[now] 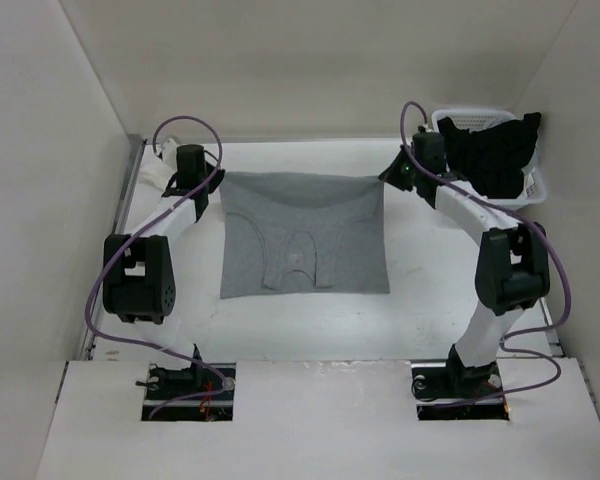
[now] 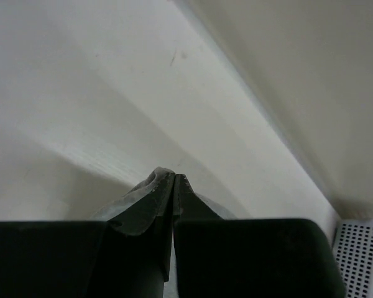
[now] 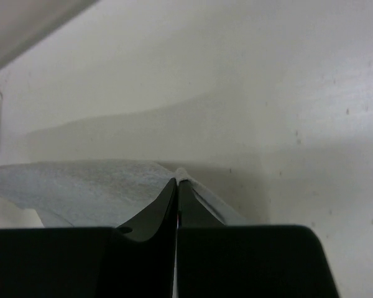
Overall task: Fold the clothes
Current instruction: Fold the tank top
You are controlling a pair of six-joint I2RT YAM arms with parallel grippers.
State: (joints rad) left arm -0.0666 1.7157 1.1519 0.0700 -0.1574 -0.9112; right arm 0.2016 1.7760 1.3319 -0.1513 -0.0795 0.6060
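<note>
- The grey tank top point(image 1: 305, 240) is folded in half, its far edge held up over the table point(image 1: 430, 270).
- It looks soft, light and floppy, so corners are the best spots to hold.
- The left gripper point(image 2: 174, 178) and right gripper point(image 3: 177, 182) each pinch a far corner.

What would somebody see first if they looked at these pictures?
A grey tank top, folded in half with its far edge held up over the white table, catches the eye first. The left gripper and the right gripper each pinch one far corner of it, jaws shut on the fabric. At the far right, a white basket holds a black garment.
</note>
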